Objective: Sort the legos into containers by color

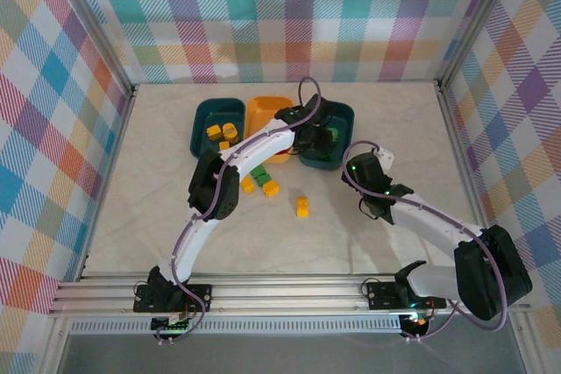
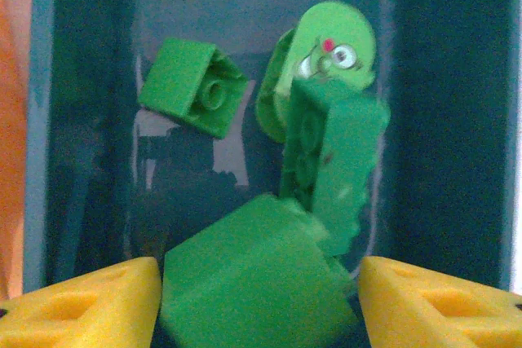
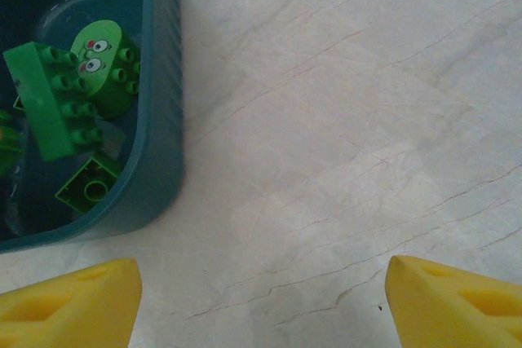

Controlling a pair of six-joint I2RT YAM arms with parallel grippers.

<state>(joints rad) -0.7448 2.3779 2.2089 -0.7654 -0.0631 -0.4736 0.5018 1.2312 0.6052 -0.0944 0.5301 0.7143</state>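
- Green brick (image 2: 253,275) right up front, sitting between the yellow fingertips of the left gripper (image 2: 258,307) over the right-hand teal bin (image 2: 444,120). The jaws stand wide, and the blur won't let me call it pinched or loose.
- Three more greens on that bin's floor: a square brick (image 2: 192,87), a long brick (image 2: 334,160) up on edge, and a round piece (image 2: 334,42) with a cartoon face.
- Right gripper (image 3: 261,303) hangs just beside that bin's right wall, fingers spread wide, nothing between them, bare table (image 3: 351,120) underneath.
- Three bins in a row: the orange bin (image 1: 263,109) just left of the right-hand teal bin, and a second teal bin (image 1: 203,116) further left, with three yellow bricks (image 1: 213,133) in it.
- Loose on the table, left of the right-hand teal bin and nearer the arm bases: three yellow strays (image 1: 302,208) and one green stray (image 1: 259,172).
- Left arm (image 1: 263,142) lies across the orange bin's near side, hiding much of what's in there.
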